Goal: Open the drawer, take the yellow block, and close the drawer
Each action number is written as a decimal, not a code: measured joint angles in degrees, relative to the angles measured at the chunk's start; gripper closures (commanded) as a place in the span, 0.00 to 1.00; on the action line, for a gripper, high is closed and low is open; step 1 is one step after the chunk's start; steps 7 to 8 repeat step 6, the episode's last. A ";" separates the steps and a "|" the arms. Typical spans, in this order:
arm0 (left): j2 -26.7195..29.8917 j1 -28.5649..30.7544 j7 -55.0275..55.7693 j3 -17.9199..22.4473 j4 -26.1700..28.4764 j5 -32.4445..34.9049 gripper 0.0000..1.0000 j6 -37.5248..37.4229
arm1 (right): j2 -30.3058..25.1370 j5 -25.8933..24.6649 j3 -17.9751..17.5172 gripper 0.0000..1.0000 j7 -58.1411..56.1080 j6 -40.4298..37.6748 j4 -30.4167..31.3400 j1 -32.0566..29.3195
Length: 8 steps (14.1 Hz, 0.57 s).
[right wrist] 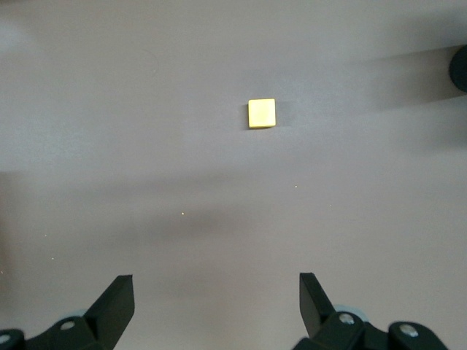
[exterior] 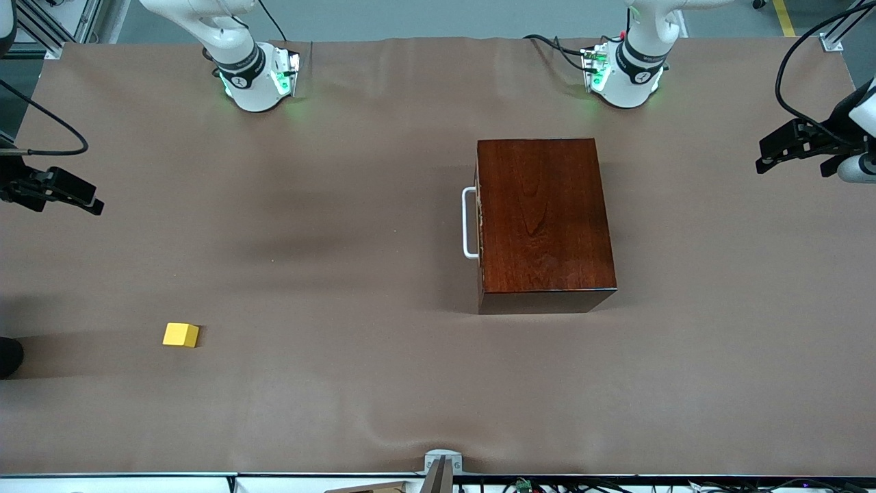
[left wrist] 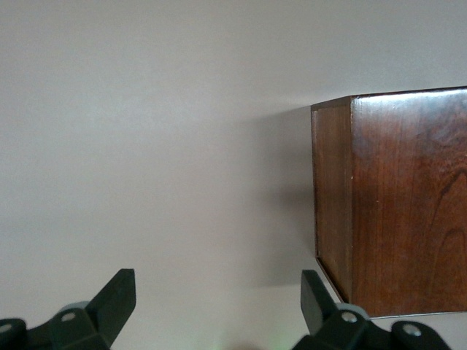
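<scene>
Brown-covered table (exterior: 383, 383), 2 arms based along the top of the front view. Wooden box (exterior: 544, 219), glossy reddish-brown, sits toward the left arm's end of the table, just in front of the left arm's base. Its drawer (exterior: 479, 226) is shut, flush with the box face, front facing the right arm's end; white U-shaped handle (exterior: 469, 222) sticks out from that face, nothing touching it. Yellow block (exterior: 181, 335) lies out on the bare table toward the right arm's end, nearer the front camera than the box and well apart from it, resting flat, not in the drawer. Left hand (left wrist: 217, 302) is up in the air over bare table beside the box, fingers (left wrist: 117, 295) spread wide, holding nothing; its wrist view shows 1 corner and side of the box close by, not touched. In the front view it shows at the frame edge at the left arm's end, dark fingers (exterior: 787, 140) pointing inward, well apart from the box. Right hand (right wrist: 217, 302) is also up in the air over bare table, fingers (right wrist: 117, 299) wide apart, empty; the yellow block (right wrist: 262, 113) shows in its wrist view ahead of the fingers, well clear of them. In the front view the right hand (exterior: 65, 192) sits at the frame edge at the right arm's end, above the table.
</scene>
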<state>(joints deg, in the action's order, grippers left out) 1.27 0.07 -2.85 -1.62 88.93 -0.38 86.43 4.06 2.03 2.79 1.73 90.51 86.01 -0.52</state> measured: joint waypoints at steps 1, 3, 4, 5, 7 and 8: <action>0.00 0.00 0.00 0.01 0.00 0.00 0.00 0.00 | 0.00 0.00 0.00 0.00 0.00 -0.01 0.00 0.00; 0.00 0.16 0.00 0.03 0.00 -0.01 0.00 0.00 | 0.00 0.00 0.00 0.00 0.00 -0.06 0.00 0.00; 0.00 0.28 0.00 0.05 0.00 -0.01 0.00 0.00 | 0.00 0.00 0.00 0.00 0.00 -0.08 0.00 0.00; 0.00 0.32 0.00 0.06 0.00 -0.01 0.00 0.00 | 0.00 0.00 0.00 0.00 0.00 -0.15 0.00 0.00; 0.00 0.32 0.00 0.05 0.00 -0.02 0.00 0.00 | 0.00 0.00 0.00 0.00 0.00 -0.25 0.00 0.00; 0.00 0.32 0.00 0.05 0.00 -0.02 0.00 0.00 | 0.00 0.00 0.00 0.00 0.00 -0.25 0.00 0.00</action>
